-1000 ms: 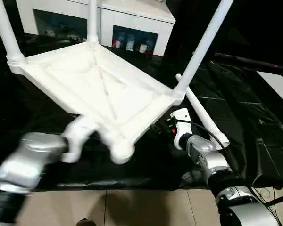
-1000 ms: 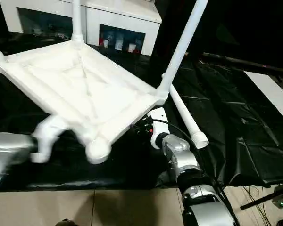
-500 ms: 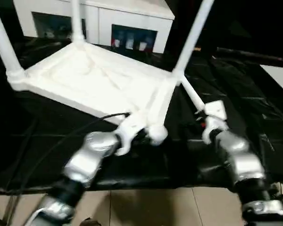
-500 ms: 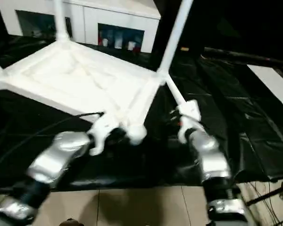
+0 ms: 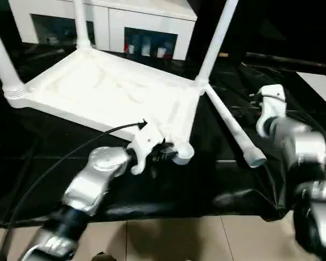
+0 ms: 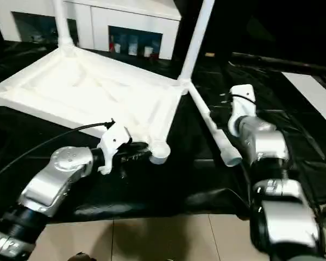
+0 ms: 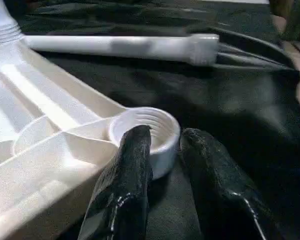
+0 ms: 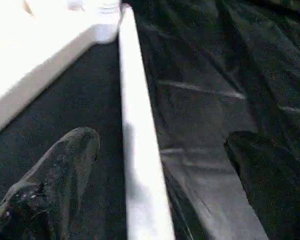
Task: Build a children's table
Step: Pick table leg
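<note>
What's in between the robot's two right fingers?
The loose table leg lies on the black sheet between the right gripper's wide-open fingers, untouched, as the right wrist view shows.

Smooth white plastic tabletop [image 5: 114, 92] and loose leg [image 5: 231, 128] lie on glossy, crinkled black sheeting [image 5: 271, 130].

Black crinkled sheeting [image 5: 293, 163] spread over a work table [image 5: 168, 239]. Lying on it: upturned white tabletop [image 5: 108, 89] with three legs standing, and one loose leg [image 5: 231, 128] beside.
</note>
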`<state>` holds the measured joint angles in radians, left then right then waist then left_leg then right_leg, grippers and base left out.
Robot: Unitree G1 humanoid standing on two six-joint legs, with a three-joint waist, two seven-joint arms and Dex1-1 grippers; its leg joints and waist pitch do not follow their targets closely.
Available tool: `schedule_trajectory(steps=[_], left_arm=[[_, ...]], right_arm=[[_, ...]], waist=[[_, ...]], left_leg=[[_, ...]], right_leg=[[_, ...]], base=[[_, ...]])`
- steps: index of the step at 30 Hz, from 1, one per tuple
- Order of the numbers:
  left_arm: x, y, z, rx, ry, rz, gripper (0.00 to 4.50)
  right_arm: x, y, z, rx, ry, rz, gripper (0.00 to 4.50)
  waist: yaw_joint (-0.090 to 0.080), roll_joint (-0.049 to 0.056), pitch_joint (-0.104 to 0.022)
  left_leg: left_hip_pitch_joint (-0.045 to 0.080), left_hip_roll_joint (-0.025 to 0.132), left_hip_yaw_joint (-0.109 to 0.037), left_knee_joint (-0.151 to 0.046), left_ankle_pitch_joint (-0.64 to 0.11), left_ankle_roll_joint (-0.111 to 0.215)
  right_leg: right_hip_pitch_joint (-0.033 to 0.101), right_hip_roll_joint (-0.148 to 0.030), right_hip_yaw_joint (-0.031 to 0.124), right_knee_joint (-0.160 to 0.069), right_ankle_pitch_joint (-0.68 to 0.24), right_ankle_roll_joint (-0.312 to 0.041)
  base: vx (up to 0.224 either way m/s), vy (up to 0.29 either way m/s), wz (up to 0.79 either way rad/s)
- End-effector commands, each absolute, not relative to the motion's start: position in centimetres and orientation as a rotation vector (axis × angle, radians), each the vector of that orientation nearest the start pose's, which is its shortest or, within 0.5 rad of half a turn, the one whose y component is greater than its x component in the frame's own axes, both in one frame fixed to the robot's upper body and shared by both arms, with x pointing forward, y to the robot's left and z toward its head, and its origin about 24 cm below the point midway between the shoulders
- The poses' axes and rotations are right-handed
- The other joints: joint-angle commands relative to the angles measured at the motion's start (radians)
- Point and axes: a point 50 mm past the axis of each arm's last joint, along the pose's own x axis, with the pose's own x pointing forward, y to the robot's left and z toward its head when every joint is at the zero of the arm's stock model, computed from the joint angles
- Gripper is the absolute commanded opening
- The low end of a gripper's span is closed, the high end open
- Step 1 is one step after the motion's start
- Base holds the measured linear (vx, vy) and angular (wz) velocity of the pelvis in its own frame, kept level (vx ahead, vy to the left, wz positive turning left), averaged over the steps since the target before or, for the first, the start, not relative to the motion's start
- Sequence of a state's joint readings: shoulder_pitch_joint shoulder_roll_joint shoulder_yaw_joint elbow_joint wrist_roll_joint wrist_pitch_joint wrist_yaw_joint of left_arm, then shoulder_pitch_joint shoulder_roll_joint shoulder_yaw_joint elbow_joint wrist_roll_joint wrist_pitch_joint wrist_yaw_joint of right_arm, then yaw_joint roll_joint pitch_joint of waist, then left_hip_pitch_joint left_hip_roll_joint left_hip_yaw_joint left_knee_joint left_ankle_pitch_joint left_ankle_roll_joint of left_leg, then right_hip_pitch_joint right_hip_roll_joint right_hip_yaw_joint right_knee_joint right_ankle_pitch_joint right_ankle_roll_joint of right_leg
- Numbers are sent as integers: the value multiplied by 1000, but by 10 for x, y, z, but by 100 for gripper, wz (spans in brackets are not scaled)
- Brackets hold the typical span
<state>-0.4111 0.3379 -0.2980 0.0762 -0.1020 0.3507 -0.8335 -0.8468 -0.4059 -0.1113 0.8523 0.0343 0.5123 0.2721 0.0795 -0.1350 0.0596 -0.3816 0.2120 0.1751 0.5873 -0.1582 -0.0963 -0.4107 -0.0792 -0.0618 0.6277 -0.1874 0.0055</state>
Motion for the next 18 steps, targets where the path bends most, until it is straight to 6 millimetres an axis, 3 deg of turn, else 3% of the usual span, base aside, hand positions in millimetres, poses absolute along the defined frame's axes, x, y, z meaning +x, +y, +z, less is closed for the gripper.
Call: schedule_trajectory(steps=[1, 2, 3, 4, 6, 7, 9, 12, 15, 16, 17, 18], left_arm=[[283, 97, 87, 310, 238, -1166, 139], [278, 101, 90, 311, 255, -1192, 139], [278, 101, 90, 311, 255, -1192, 139], [273, 107, 95, 318, 275, -1220, 139], [269, 111, 98, 328, 292, -1235, 139], [266, 115, 102, 337, 308, -1247, 139], [264, 117, 105, 341, 315, -1251, 139], [260, 123, 113, 367, 330, -1271, 139], [257, 128, 128, 380, 328, -1289, 139], [257, 128, 128, 380, 328, -1289, 139], [256, 129, 133, 384, 324, -1292, 139], [255, 131, 137, 389, 323, -1294, 139]], right_arm=[[380, -251, 96, -138, 560, 10, 446], [380, -252, 95, -107, 595, 29, 446], [380, -252, 95, -107, 595, 29, 446], [380, -252, 93, -78, 638, 55, 446], [379, -253, 92, -68, 669, 67, 446], [378, -253, 91, -68, 698, 82, 446], [378, -253, 90, -71, 710, 90, 446], [376, -253, 89, -51, 744, 105, 446], [376, -256, 90, -62, 761, 94, 446], [376, -256, 90, -62, 761, 94, 446], [375, -257, 90, -67, 768, 94, 446], [375, -258, 90, -71, 776, 100, 446]], waist=[[1, 7, -60], [-2, 7, -61], [0, 12, -54], [-1, 13, -43], [-1, 13, -40], [0, 29, -22], [-2, 23, -17], [1, 34, 5], [2, 48, 26], [1, 45, 25], [3, 50, 27], [1, 50, 38]], left_leg=[[19, 13, 10, -59, -156, -25], [13, 13, 8, -59, -142, -22], [15, 13, 10, -59, -148, -21], [14, 12, 10, -62, -176, -20], [14, 13, 10, -62, -193, -25], [11, 12, 6, -67, -209, -32], [12, 13, 6, -67, -234, -37], [9, 12, 4, -72, -235, -40], [3, 8, 4, -69, -149, -27], [3, 8, 7, -67, -133, -23], [-1, 5, 6, -61, -54, -4], [-6, 1, 9, -59, -15, 19]], right_leg=[[43, -45, 39, -62, -114, -170], [46, -43, 39, -56, -89, -175], [40, -42, 40, -57, -87, -176], [36, -40, 40, -60, -117, -172], [36, -41, 41, -62, -142, -173], [28, -41, 41, -60, -149, -175], [30, -41, 42, -66, -183, -183], [27, -43, 43, -66, -185, -191], [30, -43, 45, -53, -89, -222], [30, -39, 45, -52, -65, -232], [35, -38, 47, -40, 39, -252], [31, -32, 46, -38, 95, -268]], base=[[0, 0, 0], [0, 0, 0], [0, 0, 0], [0, 0, 0], [0, 0, 0], [0, 0, 0], [0, 0, 0], [0, 0, 0], [0, 0, 0], [0, 0, 0], [0, 0, 0], [0, 0, 0]])
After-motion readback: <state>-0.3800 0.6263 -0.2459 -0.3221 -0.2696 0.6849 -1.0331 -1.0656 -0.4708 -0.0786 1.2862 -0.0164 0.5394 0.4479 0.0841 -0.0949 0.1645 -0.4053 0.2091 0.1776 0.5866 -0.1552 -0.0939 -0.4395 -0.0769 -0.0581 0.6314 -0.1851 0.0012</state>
